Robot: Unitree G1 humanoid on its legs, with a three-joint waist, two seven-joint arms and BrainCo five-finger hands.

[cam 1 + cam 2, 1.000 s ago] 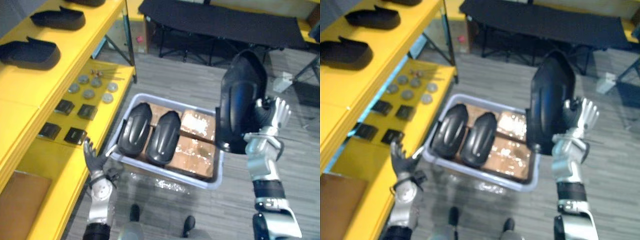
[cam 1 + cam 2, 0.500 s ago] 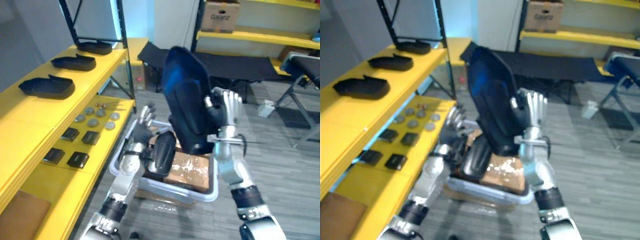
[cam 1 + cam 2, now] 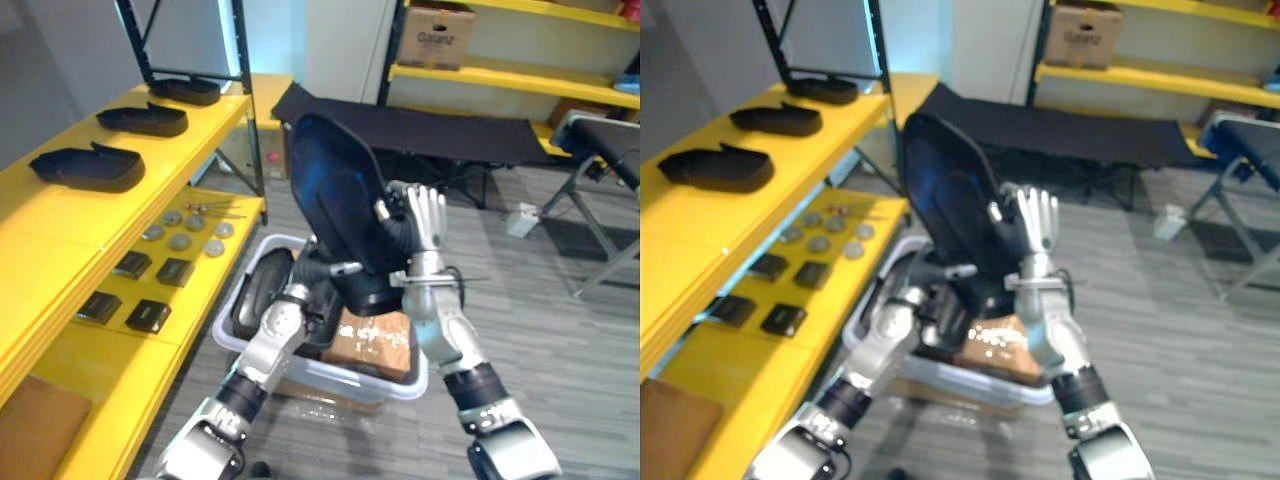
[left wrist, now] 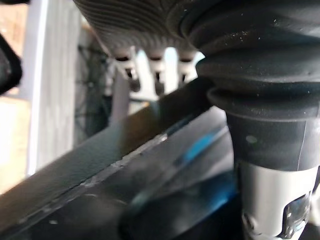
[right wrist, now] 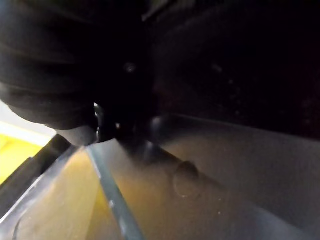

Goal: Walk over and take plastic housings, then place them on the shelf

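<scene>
Black plastic, glossy and curved, the housing (image 3: 335, 200) stands nearly upright in the air directly above the bin (image 3: 360, 374). Its lower end hangs just over the bin's contents. The right hand (image 3: 418, 225) grasps it from the right side: the thumb is hooked over the housing's edge and the palm is pressed to its back. The fingers (image 3: 428, 200) are curled at its edge. The left hand (image 3: 318, 276) is at the housing's lower end, over the middle of the bin. Its fingers run behind the housing's edge, and they are open.

Inside the bin, a second housing (image 3: 258, 292) lies along the left wall, and a cardboard box (image 3: 372, 338) sits at the right.

To the left of the bin stands the yellow shelf (image 3: 60, 230). Three more housings (image 3: 88, 167) lie in a row on its upper level, well apart from one another. On the lower level, close to the bin's left rim, lie a group of metal discs (image 3: 182, 240) and a few small black blocks (image 3: 150, 315).

Behind the bin stands a black folding cot (image 3: 440, 135) on the grey floor.
</scene>
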